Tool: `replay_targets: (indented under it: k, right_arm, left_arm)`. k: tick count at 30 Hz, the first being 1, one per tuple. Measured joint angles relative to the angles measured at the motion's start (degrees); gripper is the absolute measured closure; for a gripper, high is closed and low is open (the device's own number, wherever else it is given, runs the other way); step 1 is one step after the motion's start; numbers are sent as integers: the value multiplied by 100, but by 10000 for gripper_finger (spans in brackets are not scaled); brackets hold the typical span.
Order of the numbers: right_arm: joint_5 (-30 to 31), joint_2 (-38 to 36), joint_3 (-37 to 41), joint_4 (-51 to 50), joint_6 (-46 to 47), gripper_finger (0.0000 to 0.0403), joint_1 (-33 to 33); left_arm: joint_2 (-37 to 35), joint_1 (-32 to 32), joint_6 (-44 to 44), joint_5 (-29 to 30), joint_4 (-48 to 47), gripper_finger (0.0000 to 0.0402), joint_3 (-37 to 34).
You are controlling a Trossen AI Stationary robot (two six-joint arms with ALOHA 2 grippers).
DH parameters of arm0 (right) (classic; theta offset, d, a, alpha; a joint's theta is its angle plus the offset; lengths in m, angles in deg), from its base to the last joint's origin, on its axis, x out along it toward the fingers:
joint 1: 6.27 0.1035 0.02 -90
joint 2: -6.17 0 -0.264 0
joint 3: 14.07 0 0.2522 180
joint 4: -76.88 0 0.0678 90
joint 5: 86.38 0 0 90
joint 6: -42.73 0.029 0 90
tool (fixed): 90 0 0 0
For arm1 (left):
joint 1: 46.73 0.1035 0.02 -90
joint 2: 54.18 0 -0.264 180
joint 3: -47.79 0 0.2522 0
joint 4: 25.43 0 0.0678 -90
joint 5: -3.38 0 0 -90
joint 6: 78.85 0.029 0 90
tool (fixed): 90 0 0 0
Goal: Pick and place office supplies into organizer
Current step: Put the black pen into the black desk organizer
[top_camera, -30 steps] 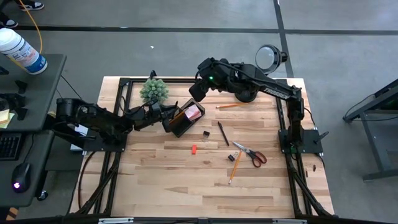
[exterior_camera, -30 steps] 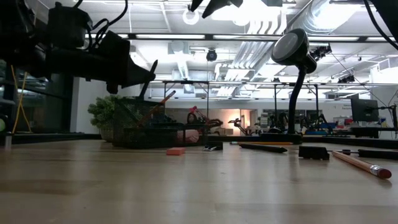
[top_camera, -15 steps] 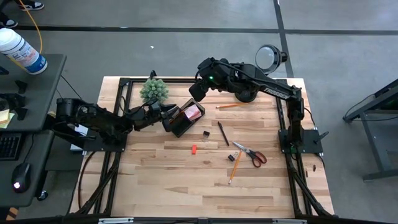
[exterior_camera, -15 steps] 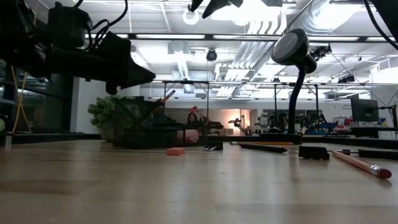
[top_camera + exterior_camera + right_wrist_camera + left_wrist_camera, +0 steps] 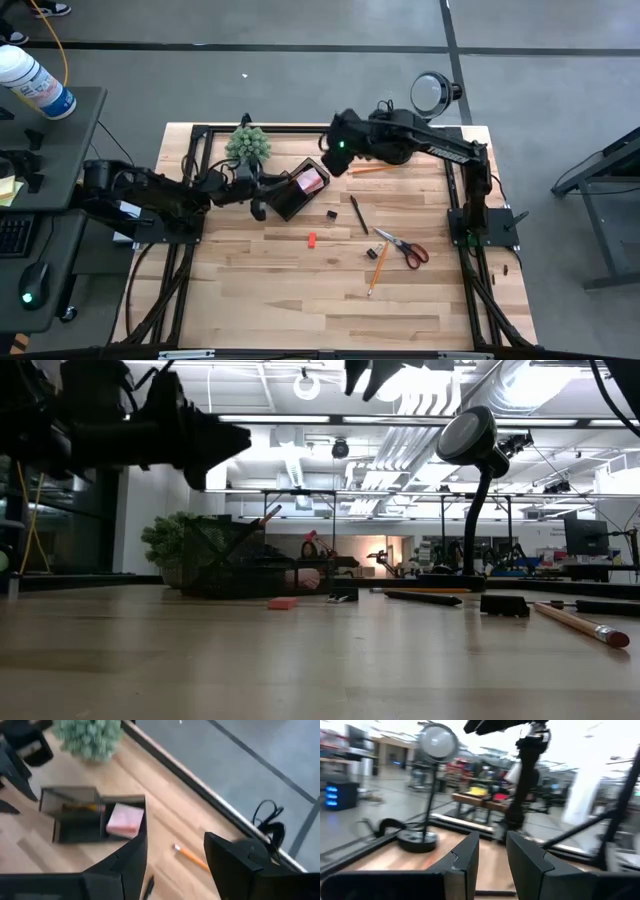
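Black organizer at centre-left of the table, holding a pink sticky-note pad and an orange-yellow pencil. Left gripper at the organizer's nine o'clock, just beside it, fingers slightly apart, gripping nothing. Right gripper at its one o'clock, raised, fingers about half open, empty. Remaining loose at four o'clock: red-orange block, black pen, red-handled scissors, another pencil.

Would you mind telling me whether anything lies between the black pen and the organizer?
Only the tiny black piece lies near that path; otherwise bare table separates the black pen from the organizer.
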Motion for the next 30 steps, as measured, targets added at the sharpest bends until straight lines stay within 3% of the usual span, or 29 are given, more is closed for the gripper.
replay_targets:
  k: [8, 12, 18, 24, 30]
  right_arm:
    - [-104, -13, 1219, -2, 681, 232, 436]
    - [-571, -30, 2130, 596, 868, 241, 489]
    - [-1012, -177, 3293, 1233, 1270, 249, 465]
    - [-1425, -646, 4544, 2104, 1582, 250, 331]
    - [-1657, -1005, 5774, 3256, 1884, 250, 159]
  left_arm:
    - [-667, -2, -255, -723, -563, 339, 0]
    - [-1089, -2, -265, -975, -940, 359, 0]
    - [-1827, -2, -305, -1226, -2341, 382, 0]
    - [-2621, -2, -398, -1209, -3100, 388, 10]
    - [-3180, -2, -82, -1157, -5254, 388, 739]
